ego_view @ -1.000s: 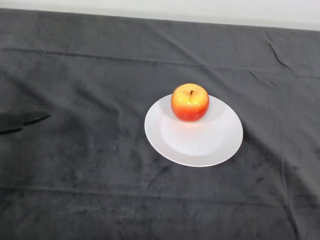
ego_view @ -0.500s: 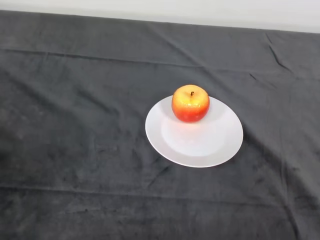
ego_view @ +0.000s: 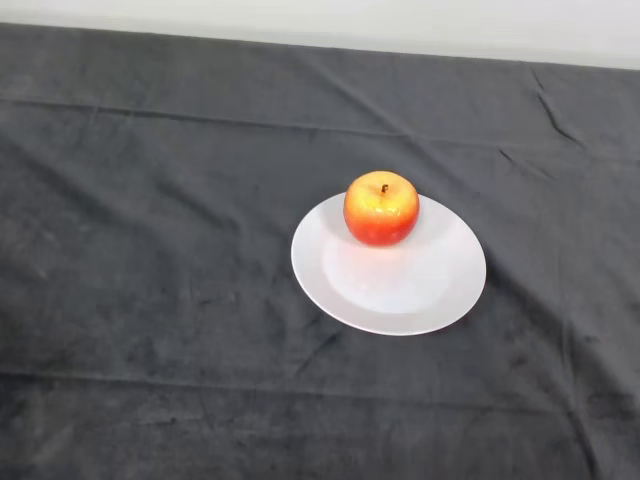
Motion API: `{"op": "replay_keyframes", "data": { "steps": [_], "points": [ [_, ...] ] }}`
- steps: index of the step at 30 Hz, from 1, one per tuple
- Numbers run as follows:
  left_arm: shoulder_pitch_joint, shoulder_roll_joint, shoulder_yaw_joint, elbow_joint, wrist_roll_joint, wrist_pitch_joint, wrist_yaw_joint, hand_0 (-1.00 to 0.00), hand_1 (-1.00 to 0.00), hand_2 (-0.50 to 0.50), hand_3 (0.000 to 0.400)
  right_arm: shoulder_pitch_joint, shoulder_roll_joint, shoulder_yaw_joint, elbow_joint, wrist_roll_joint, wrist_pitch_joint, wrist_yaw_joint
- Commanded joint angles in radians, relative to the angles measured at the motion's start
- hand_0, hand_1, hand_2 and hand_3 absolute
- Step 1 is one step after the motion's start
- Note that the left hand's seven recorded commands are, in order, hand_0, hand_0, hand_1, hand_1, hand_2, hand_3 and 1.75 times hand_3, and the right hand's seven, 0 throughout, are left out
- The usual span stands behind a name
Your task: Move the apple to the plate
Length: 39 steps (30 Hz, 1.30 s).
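A red and yellow apple (ego_view: pixel 381 208) stands upright, stem up, on the far part of a round white plate (ego_view: pixel 400 295). The plate lies on the dark cloth a little right of the middle of the head view.
The dark cloth (ego_view: pixel 150 250) covers the whole table, with creases across it. A pale wall strip (ego_view: pixel 400 25) runs along the far edge of the table.
A dark shape at the left edge one second ago has gone out of view. The apple and the plate have stayed in place.
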Motion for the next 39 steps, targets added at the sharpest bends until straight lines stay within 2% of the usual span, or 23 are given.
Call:
{"op": "replay_keyframes", "data": {
  "steps": [1, 14, 39],
  "points": [
    [-0.003, 0.060, 0.035, 0.042, -0.010, -0.012, -0.006, 0.00, 0.00, 0.00, 0.000, 0.183, 0.165, -0.0062, 0.116, -0.0010, 0.070, -0.0061],
    [-0.056, 0.012, 0.090, 0.101, 0.049, -0.010, 0.008, 0.00, 0.00, 0.00, 0.000, 0.183, 0.165, -0.0064, 0.116, -0.0011, 0.070, -0.0060],
    [-0.099, -0.012, 0.176, 0.168, 0.111, -0.003, -0.080, 0.00, 0.00, 0.00, 0.000, 0.183, 0.165, -0.0066, 0.116, -0.0013, 0.070, -0.0060]
  ]
}}
